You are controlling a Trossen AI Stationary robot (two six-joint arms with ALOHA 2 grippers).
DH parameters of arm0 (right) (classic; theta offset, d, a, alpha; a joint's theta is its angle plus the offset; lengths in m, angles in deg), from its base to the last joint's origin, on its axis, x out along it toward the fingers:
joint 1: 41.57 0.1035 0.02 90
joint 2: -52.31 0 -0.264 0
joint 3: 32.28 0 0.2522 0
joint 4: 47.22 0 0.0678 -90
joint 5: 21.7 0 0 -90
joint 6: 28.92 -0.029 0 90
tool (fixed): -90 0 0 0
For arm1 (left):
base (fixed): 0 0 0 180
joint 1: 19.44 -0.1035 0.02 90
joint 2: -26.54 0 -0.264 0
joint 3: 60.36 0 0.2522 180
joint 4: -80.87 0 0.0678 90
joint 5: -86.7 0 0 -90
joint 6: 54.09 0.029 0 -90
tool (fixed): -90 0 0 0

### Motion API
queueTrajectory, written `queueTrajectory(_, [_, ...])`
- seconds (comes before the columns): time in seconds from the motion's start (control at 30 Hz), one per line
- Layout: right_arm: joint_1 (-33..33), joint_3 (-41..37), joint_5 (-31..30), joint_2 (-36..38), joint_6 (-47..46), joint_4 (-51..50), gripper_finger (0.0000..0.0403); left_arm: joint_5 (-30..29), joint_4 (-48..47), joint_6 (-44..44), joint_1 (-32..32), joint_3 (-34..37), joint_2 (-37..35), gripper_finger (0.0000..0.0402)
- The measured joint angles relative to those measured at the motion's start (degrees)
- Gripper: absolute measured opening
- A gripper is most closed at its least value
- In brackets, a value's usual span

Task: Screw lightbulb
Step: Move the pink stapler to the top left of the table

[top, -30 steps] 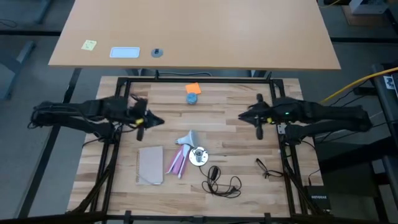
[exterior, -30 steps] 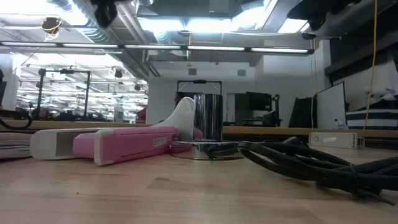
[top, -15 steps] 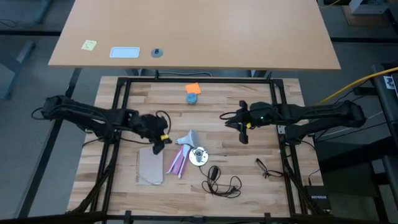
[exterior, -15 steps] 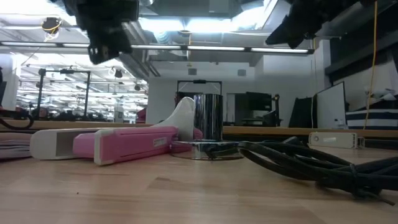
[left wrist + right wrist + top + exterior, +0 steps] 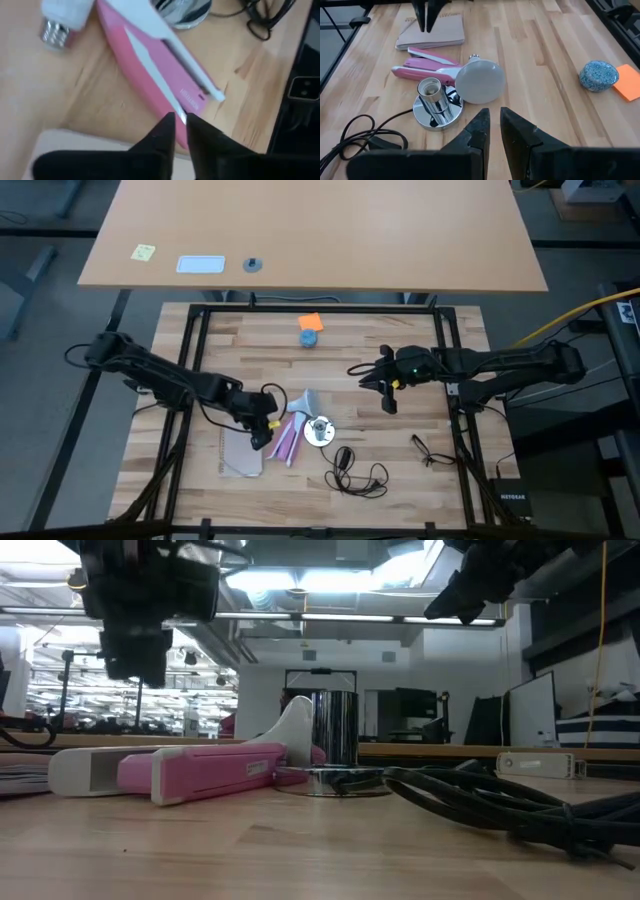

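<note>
**Lightbulb loose on desk, both grippers empty**

Item 1. Lightbulb [image 5: 480,81]: frosted white, lying on its side on the wooden desk [image 5: 400,440], its globe just beside the lamp base and its metal screw end pointing away from it. Not fitted in the socket.

Item 2. Lamp base [image 5: 437,107]: shiny round disc with an upright empty socket, standing next to the bulb; black cord [image 5: 358,472] trails from it in loops over the desk.

Item 3. Pink and white flat device [image 5: 155,75]: lies against the bulb and the base.

Item 4. Brown pad [image 5: 242,448]: flat on the desk, beside the pink device.

Item 5. Left gripper [image 5: 179,131]: fingers slightly open, grasping nothing, hanging over the pink device near the bulb.

Item 6. Right gripper [image 5: 492,127]: fingers nearly together, grasping nothing, held above the desk and pointing towards the bulb and base.

Item 7. Small blue round object [image 5: 598,75] with an orange note [image 5: 628,81] beside it: well apart from the bulb, near the desk's far edge.
</note>
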Motion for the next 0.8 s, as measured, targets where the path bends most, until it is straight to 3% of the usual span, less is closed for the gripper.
queueTrajectory(0.17, [0.0, 0.0, 0.0, 0.0, 0.02, 0.02, 0.005, 0.61, 0.67, -1.21, 0.0, 0.0, 3.29, 0.0122])
queueTrajectory(0.33, [0.04, 0.0, 0.0, 0.0, 0.02, 0.0, 0.005, 0.24, 0.91, -6.34, -0.02, -0.02, 7.32, 0.0162])
queueTrajectory(0.5, [0.04, 0.0, 0.01, 0.0, 0.07, -0.04, 0.005, 1.03, 4.99, -10.73, 0.0, -0.02, 10.87, 0.0178])
queueTrajectory(0.8, [0.04, 0.0, 0.0, 0.0, 0.07, -0.11, 0.005, 3.07, 10.25, -11.07, 0.9, -0.04, 12.77, 0.0182])
